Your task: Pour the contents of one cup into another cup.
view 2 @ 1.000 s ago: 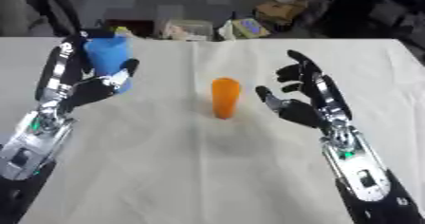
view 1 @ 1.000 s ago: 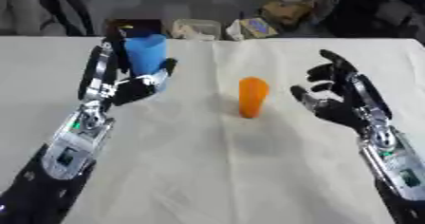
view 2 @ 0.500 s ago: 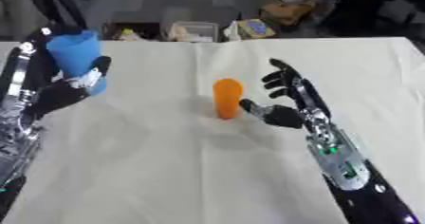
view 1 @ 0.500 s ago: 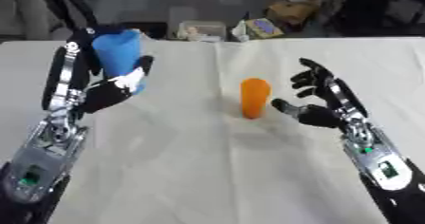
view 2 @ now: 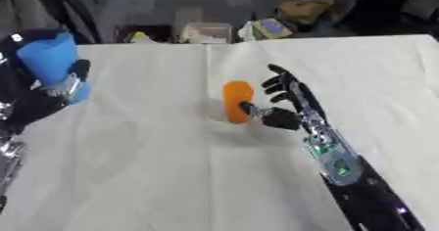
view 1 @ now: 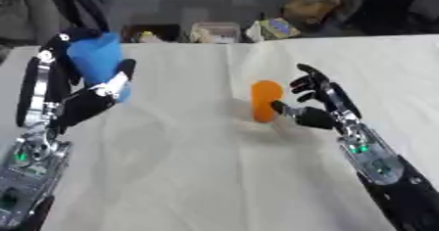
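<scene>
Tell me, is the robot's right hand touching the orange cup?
Touching. In the right eye view the right hand's thumb tip meets the side of the orange cup; its other fingers are spread open, apart from it.

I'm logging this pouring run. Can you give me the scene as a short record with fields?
surface: table with a white cloth
blue cup: held up off the table in the left robot hand, upper left
orange cup: upright on the cloth, centre
right robot hand: open, right beside the orange cup, thumb at its side
pour: not begun
background: boxes and clutter beyond the far edge
</scene>
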`<state>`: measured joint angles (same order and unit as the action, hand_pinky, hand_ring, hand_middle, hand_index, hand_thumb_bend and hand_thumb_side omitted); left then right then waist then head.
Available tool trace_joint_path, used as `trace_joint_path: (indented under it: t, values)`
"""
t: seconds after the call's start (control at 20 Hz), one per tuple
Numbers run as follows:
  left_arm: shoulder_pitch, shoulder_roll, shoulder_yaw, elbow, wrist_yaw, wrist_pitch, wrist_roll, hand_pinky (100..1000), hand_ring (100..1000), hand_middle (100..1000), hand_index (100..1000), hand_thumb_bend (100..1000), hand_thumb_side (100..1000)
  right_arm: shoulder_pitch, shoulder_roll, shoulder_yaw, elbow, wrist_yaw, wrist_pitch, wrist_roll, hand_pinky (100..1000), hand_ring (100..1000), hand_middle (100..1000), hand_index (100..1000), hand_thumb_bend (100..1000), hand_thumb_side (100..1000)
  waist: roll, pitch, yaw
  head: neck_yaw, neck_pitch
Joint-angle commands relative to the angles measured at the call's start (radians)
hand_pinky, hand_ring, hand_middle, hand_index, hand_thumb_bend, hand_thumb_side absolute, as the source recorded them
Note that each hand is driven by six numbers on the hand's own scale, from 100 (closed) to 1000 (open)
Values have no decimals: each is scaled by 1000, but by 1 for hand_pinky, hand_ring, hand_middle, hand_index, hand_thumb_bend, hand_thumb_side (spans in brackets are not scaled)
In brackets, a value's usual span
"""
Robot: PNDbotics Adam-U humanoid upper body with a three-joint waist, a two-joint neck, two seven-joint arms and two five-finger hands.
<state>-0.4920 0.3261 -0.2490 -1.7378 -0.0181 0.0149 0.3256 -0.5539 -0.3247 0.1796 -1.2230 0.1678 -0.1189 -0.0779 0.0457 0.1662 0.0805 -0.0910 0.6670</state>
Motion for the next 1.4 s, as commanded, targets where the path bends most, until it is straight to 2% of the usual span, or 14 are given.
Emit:
trace_joint_path:
  t: [0.05,0.9,1.4]
  values:
    - [-5,17,14,-27,4,0,9,204,289,278,695,365,100,-34,1,2,15,10,-7,-3,636,707,663,964,607,343,3,-14,6,-8,-3]
    - [-1,6,14,-50,7,7,0,211,289,278,697,364,100,-88,38,4,137,40,-26,-10,637,707,660,964,598,363,26,-2,39,-25,-6]
    - [0,-1,11,-57,11,10,-5,210,288,278,696,363,100,-111,56,-1,172,46,-32,-21,624,689,648,958,580,355,37,7,54,-35,-9]
